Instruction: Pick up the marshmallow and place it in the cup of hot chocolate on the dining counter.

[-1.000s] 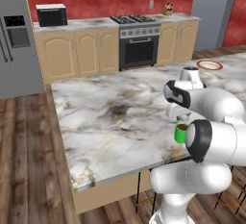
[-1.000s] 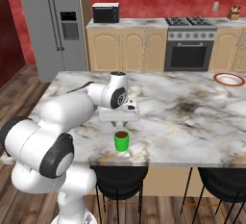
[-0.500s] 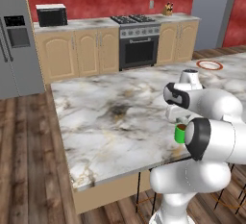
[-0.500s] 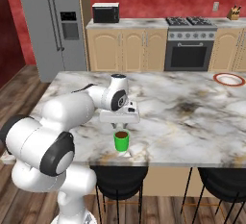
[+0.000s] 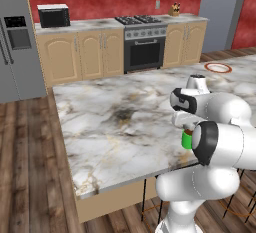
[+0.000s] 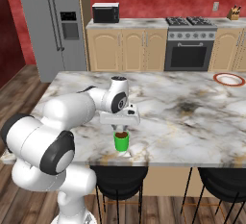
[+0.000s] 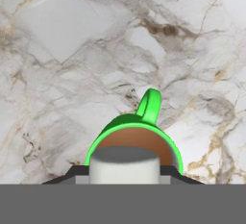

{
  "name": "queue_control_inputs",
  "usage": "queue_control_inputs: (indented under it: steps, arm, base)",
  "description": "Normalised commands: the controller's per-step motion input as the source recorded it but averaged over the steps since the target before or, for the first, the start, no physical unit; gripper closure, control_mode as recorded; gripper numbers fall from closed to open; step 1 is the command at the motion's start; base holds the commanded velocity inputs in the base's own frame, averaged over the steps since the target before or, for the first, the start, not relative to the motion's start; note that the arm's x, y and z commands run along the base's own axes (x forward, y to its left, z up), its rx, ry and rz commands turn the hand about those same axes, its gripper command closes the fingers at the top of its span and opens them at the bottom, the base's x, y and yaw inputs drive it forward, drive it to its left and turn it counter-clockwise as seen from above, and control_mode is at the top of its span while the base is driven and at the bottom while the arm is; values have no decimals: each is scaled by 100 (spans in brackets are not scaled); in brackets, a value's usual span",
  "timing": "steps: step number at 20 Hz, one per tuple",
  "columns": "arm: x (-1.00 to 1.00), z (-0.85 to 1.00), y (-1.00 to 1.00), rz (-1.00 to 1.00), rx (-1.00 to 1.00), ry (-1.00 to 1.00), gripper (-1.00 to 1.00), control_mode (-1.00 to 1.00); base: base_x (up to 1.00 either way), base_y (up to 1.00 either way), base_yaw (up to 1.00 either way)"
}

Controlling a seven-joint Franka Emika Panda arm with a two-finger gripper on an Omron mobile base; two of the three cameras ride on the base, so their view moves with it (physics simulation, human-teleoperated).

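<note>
Pincer (image 6: 121, 127) closed on the marshmallow (image 7: 124, 166), hanging directly over the green cup of hot chocolate (image 6: 121, 141). Marshmallow seen in hand view as a pale stubby cylinder clamped between the two dark finger tips (image 7: 72, 175), just above the brown drink, not yet in it. Cup upright, loop handle (image 7: 149, 105) pointing up in hand view. Cup (image 5: 187, 140) standing on the dining counter (image 6: 202, 117) close to its near edge, on the robot's side, above a black stool (image 6: 117, 176); partly hidden behind the arm's elbow in left base view. Pincer's white hand body (image 5: 186, 119) level, pointing straight down, in left base view.

Round white plate with red rim (image 6: 229, 79) far off near the counter's far right corner, well apart from the cup; same plate (image 5: 218, 67) at the right end in left base view. Dark smudge of veining (image 5: 121, 115) around mid-counter.

Behind, along the red wall: wall counter with stove (image 6: 190, 49), microwave (image 6: 105, 12), knife block (image 6: 233, 13), grey fridge (image 6: 52, 27) at left. Wood plank floor (image 5: 27, 167) around the counter.
</note>
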Motion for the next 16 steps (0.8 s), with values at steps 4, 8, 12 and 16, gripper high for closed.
queue_control_inputs:
  steps: [4, 8, 12, 16]
  arm:
    - [0, 0, -5, -3, 0, 0, 100, -100]
    - [0, 0, 0, 0, 0, 0, -100, -100]
    - [0, 0, 0, 0, 0, 0, -100, -100]
    - [0, 0, 0, 0, 0, -1, -100, -100]
  base:
    - [0, 0, 0]
    - [0, 0, 0]
    - [0, 0, 0]
    - [0, 0, 0]
